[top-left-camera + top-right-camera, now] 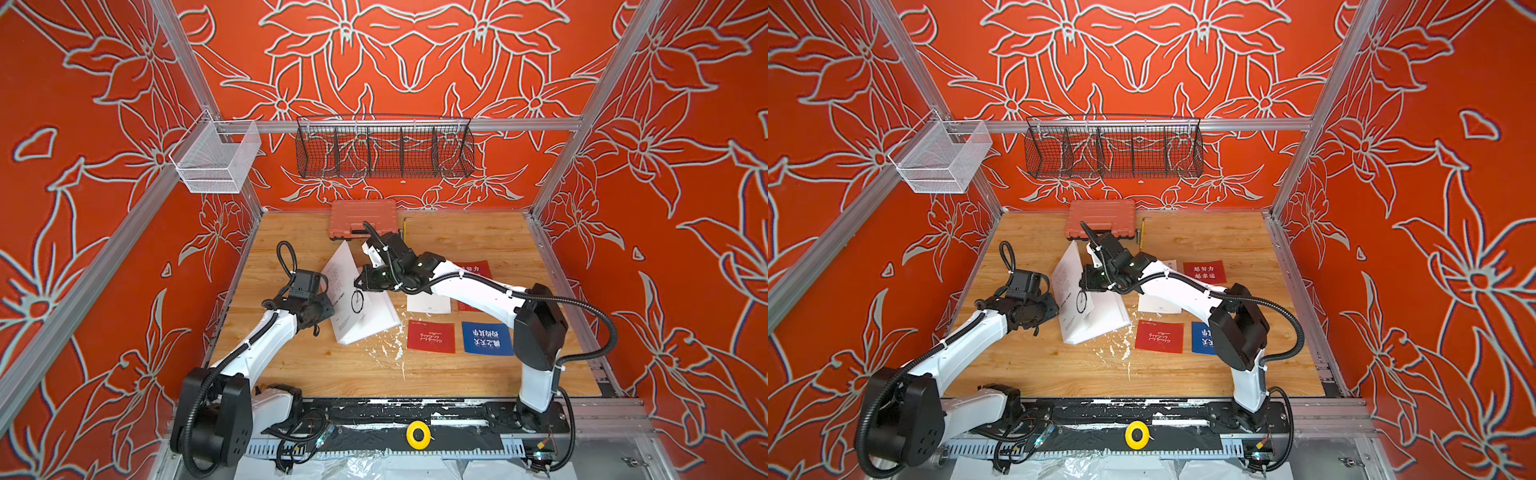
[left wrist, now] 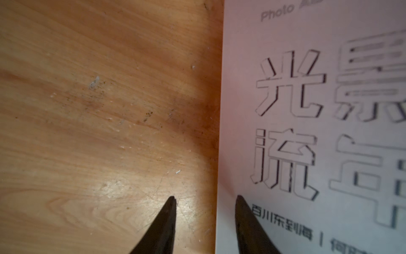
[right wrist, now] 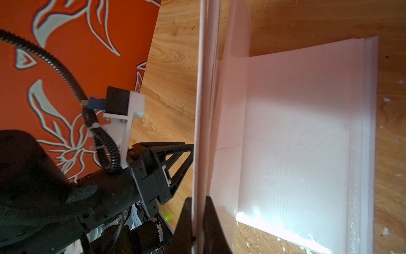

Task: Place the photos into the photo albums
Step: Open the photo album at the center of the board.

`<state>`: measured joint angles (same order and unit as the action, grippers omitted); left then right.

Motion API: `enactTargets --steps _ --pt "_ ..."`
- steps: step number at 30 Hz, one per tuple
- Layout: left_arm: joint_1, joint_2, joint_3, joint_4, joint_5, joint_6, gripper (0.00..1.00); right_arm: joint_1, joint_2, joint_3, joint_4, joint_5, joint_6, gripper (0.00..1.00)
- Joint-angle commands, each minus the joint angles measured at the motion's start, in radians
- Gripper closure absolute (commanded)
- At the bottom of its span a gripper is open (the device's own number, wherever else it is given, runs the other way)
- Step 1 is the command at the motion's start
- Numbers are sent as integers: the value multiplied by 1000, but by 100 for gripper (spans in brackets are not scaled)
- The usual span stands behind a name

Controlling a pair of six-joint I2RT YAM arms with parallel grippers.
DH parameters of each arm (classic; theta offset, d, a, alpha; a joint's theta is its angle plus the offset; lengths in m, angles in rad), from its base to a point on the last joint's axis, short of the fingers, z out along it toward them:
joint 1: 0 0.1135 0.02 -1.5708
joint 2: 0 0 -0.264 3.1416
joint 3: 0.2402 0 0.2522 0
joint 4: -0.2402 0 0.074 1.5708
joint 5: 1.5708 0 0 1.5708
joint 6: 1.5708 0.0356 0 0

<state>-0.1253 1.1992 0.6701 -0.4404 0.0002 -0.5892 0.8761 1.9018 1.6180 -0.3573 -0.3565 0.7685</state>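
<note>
Left gripper (image 2: 206, 198): jaws part-open and empty, tips at the photo album's raised front cover (image 1: 341, 270); contact is hard to tell.
Photo album (image 1: 370, 322): between both grippers, pages flat, cover lifted.
Right gripper (image 3: 197, 198): pinched tight on the album cover's edge.
Red photo (image 1: 431, 336): flat, just right of the album.
Blue photo (image 1: 486, 338): farther right.

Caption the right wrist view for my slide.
Right gripper shut on the photo album cover, raised edge-on; white sleeve pages exposed.
</note>
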Motion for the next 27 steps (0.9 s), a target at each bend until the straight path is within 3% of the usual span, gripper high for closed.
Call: enactTargets --steps 1,15,23,27 --pt "16 23 -23 45 -21 -25 57 25 33 76 60 -42 29 95" --pt "79 237 -10 168 108 -46 57 86 124 230 44 -80 38 87" --pt "104 432 124 169 263 -11 57 109 210 338 32 -120 61 80" --pt "126 401 122 148 232 -1 57 116 223 351 27 -118 64 77"
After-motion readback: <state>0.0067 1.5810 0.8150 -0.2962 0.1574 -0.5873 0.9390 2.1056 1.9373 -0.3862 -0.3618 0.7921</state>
